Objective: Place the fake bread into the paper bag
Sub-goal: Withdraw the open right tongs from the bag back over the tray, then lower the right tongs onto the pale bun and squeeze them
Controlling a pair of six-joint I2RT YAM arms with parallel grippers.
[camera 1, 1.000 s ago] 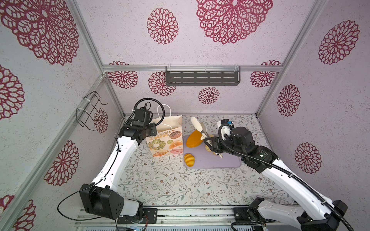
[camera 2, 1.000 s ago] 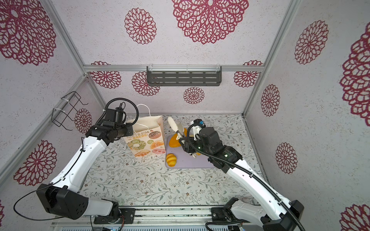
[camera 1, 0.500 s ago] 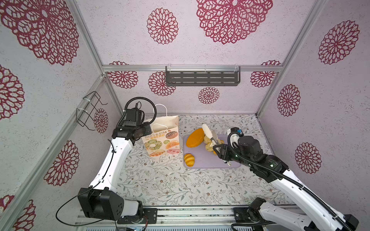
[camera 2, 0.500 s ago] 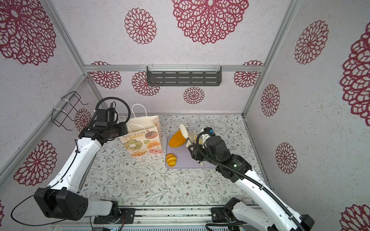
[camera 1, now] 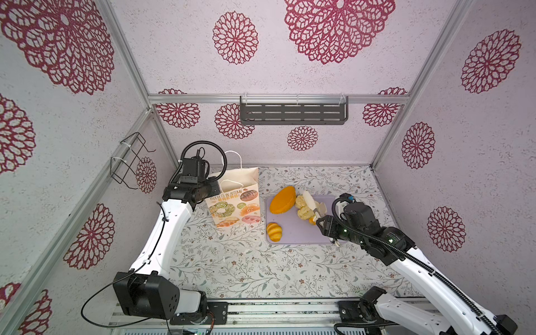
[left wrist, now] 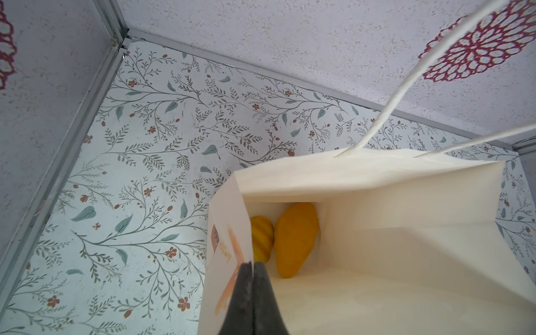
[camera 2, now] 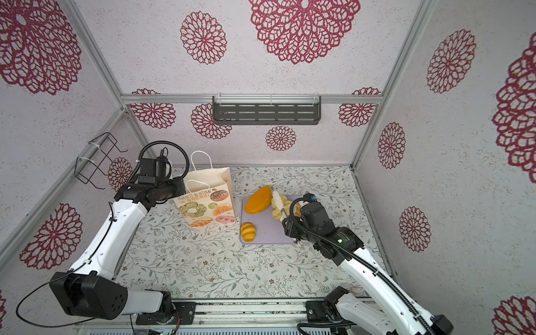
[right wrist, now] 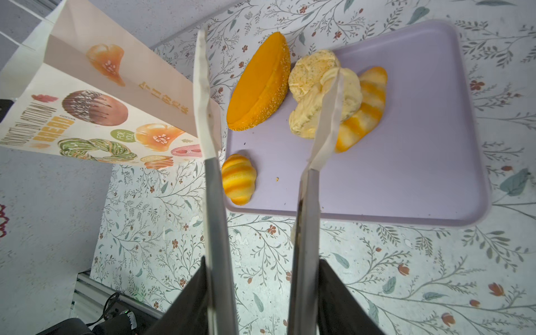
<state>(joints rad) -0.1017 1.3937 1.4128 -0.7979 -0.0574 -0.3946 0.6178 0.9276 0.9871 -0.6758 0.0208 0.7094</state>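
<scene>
Here, my right gripper (right wrist: 269,52) hangs empty, jaws parted, over the near side of the lilac tray (right wrist: 420,174). The fake bread (camera 1: 282,200) lies straight ahead of it on that tray: a long orange loaf (right wrist: 261,84) slanting toward the paper bag (camera 1: 235,200), a cream bun (right wrist: 313,87) beside it, a small striped bun (right wrist: 239,182) nearest of all. This arm is the nearer one. My left gripper (left wrist: 253,266) is pinched shut on the bag's rim, holding the mouth open; two pieces (left wrist: 293,240) lie inside.

Both top views look down from high at six o'clock toward twelve; close wrist views share the paper bag (left wrist: 377,179).
</scene>
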